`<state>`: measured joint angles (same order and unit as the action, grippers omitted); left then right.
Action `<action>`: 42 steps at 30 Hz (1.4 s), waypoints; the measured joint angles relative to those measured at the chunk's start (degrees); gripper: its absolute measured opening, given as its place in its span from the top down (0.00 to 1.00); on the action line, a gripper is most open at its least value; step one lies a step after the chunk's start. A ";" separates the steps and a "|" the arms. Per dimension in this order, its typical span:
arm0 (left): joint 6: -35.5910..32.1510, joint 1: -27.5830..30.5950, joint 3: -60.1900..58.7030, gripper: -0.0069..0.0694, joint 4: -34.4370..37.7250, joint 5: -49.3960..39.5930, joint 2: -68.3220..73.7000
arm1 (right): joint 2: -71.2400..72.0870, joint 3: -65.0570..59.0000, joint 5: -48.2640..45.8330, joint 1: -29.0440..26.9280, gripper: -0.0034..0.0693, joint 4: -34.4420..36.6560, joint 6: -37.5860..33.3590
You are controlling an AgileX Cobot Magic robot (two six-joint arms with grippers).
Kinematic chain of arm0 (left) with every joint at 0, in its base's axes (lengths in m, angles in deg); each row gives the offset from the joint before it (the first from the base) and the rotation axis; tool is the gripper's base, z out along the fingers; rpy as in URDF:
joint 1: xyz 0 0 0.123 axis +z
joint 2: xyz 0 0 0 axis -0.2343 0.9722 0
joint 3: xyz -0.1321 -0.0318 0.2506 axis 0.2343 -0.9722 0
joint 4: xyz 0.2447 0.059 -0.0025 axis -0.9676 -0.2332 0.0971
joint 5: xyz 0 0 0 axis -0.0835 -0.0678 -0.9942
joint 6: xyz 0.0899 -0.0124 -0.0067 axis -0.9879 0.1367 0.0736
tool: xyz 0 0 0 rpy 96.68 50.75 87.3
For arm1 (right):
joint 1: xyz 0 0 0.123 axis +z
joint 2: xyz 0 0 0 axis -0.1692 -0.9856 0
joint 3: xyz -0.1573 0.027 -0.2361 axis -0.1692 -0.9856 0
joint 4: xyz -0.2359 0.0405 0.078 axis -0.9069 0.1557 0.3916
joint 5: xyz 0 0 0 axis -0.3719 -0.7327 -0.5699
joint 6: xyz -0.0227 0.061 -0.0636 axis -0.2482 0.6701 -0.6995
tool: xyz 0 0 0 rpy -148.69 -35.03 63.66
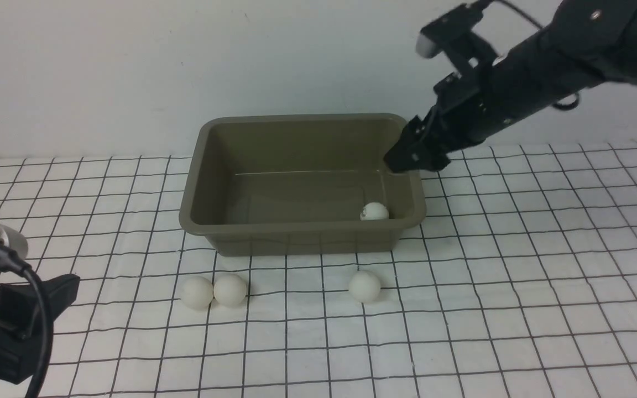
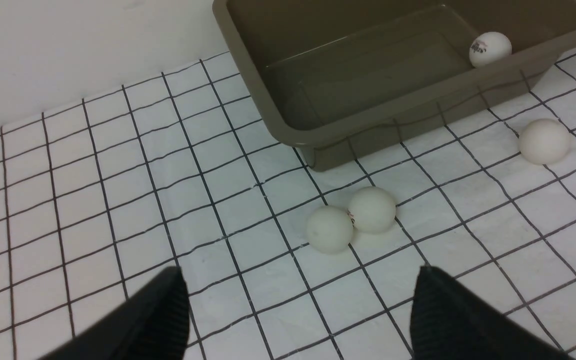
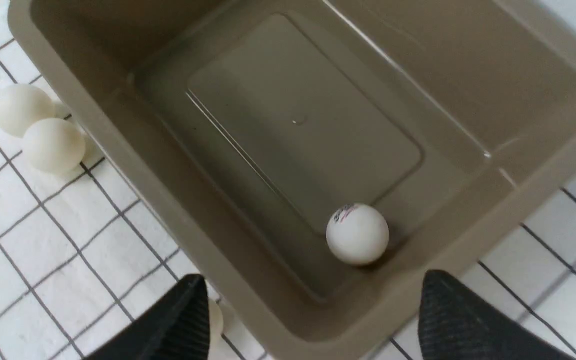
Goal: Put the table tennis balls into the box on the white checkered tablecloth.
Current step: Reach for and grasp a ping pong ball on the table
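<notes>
You're looking at an olive-brown box (image 1: 302,243) on a white tablecloth (image 1: 517,309) ruled with a thin black grid of squares. All 4 balls (image 1: 364,286) are white; the ball in the box (image 3: 357,234) shows a small dark and reddish printed mark. Your left gripper (image 2: 300,272) and right gripper (image 3: 314,277) are black and finely ribbed.

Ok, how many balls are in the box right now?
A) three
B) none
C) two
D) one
D: one ball lies in the box; the other three balls sit on the cloth in front of it.
</notes>
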<state>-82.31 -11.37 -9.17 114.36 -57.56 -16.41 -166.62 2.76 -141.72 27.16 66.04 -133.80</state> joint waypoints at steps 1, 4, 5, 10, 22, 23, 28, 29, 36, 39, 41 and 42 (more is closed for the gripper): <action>0.00 0.00 0.00 0.21 0.00 0.00 0.00 | 1.84 0.00 -1.06 0.00 0.26 -2.67 2.10; 0.00 0.00 0.00 0.21 0.00 0.00 0.00 | 5.21 0.00 -3.52 0.00 0.26 -7.48 6.36; 0.00 0.00 0.00 0.21 0.00 0.00 0.00 | 7.65 0.00 -6.37 0.00 0.26 -11.04 10.47; 0.00 0.00 0.00 0.21 0.02 0.00 0.00 | 12.73 -1.94 -14.84 0.08 0.26 -12.32 18.07; 0.00 0.00 0.00 0.21 1.30 0.00 0.00 | 15.34 -26.98 4.16 12.94 0.27 -7.39 19.92; 0.00 0.00 0.00 0.21 1.35 0.00 0.00 | 14.49 -28.77 9.15 15.28 0.27 -7.32 19.92; 0.00 0.00 0.00 0.21 1.35 0.00 0.00 | 9.46 -30.23 20.47 19.16 0.27 -7.32 20.06; 0.00 0.00 0.00 0.21 1.35 0.00 0.00 | 8.92 -30.23 21.17 19.22 0.27 -7.32 20.08; 0.00 0.00 0.00 0.21 1.35 0.00 0.00 | 0.39 -30.35 29.54 19.30 0.27 -8.41 20.35; 0.00 0.00 0.00 0.21 1.35 0.00 0.00 | -1.12 -30.34 32.43 19.30 0.27 -8.41 20.52; 0.06 0.00 0.00 0.21 1.35 -0.11 0.00 | -1.72 -30.34 34.13 19.30 0.27 -8.34 20.65; 0.06 0.00 0.00 0.21 1.35 -0.11 0.00 | -1.80 -30.34 34.42 19.30 0.27 -8.22 20.71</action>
<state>-82.25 -11.37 -9.17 115.71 -57.67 -16.41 -168.42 -27.58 -107.30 46.45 57.82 -113.09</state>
